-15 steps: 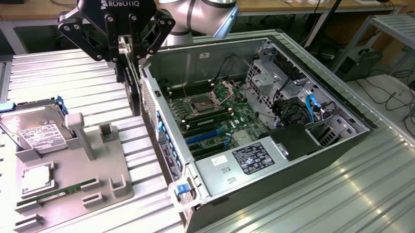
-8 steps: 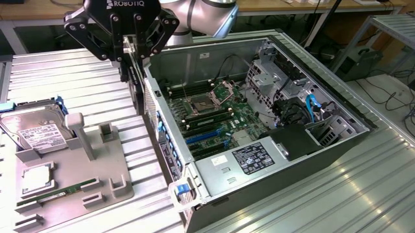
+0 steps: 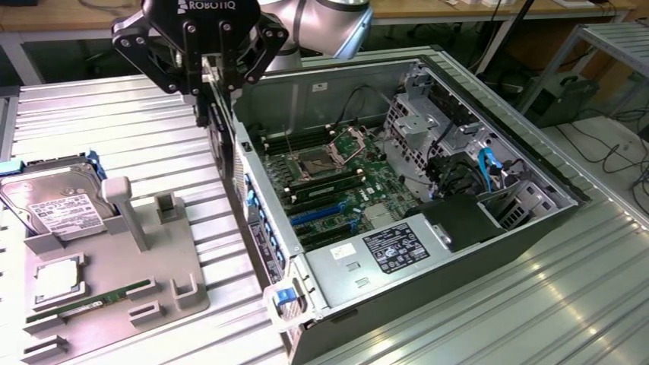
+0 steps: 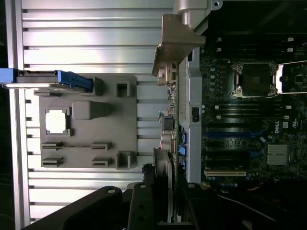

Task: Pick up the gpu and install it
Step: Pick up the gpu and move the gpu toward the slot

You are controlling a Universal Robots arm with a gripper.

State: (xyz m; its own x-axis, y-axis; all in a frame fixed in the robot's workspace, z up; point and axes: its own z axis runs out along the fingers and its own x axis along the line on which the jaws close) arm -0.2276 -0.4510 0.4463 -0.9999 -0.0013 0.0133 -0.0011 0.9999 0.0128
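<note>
My gripper hangs at the exterior view's upper left, shut on the gpu. The card is seen edge-on and points down along the near side wall of the open computer case. In the wrist view the gpu's silver bracket sticks out at the far end, and the thin card edge runs back to my gripper. The card sits over the case wall, beside the motherboard, whose expansion slots lie lower inside the case.
A grey fixture tray lies at the exterior view's left, holding a hard drive, a CPU and a RAM stick. The power supply and drive cage fill the case's other parts. A ribbed metal table surrounds everything.
</note>
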